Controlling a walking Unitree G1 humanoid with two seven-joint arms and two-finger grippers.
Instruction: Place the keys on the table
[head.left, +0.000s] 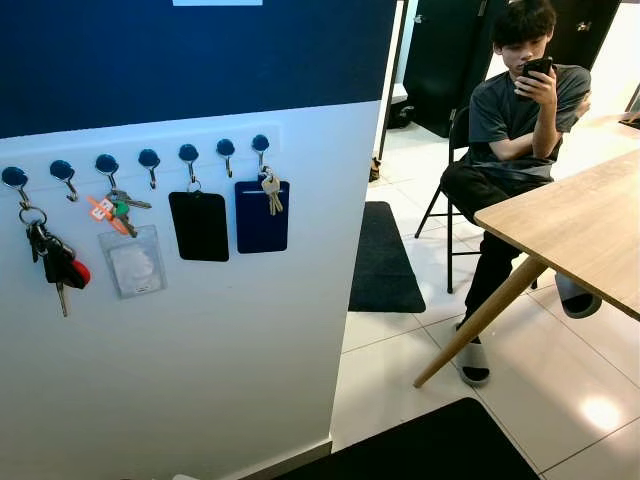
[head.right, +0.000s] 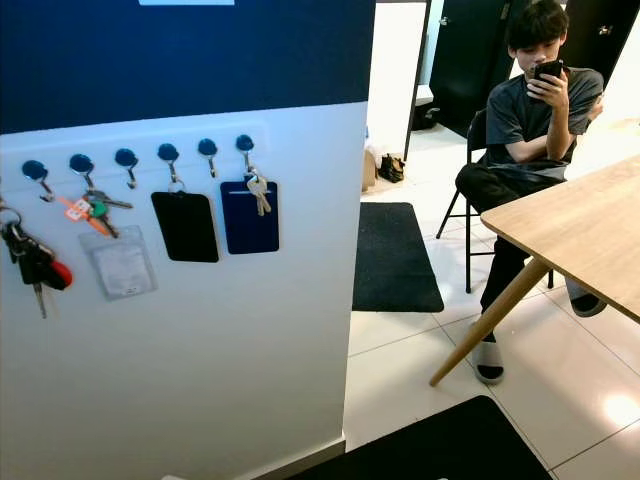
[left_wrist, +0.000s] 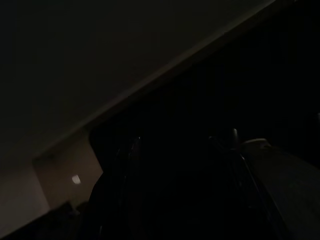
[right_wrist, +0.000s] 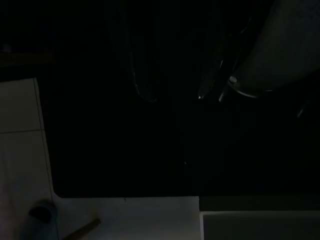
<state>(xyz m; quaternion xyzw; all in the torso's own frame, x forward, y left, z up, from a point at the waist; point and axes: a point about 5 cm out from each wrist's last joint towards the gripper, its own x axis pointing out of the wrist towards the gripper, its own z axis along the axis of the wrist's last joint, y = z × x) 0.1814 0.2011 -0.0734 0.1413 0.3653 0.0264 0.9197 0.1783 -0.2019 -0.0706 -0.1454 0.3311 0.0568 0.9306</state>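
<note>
Wall of hooks ahead of me, table (head.left: 585, 225) off to my right.

A seated person (head.left: 520, 120) is behind the table. The keys (head.left: 271, 190) hang from the rightmost hook (head.left: 260, 145), over a blue card holder (head.left: 262, 216). Both wrist views are too dark: I cannot tell how my claws stand.

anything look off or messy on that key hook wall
Not much stands out. The hooks sit in an even row; the key bunch with the red fob, the keys with the orange tag, the clear badge holder, black card holder and blue card holder all hang there, but the orange-tag keys sit askew and the clear badge holder is tilted.
</note>
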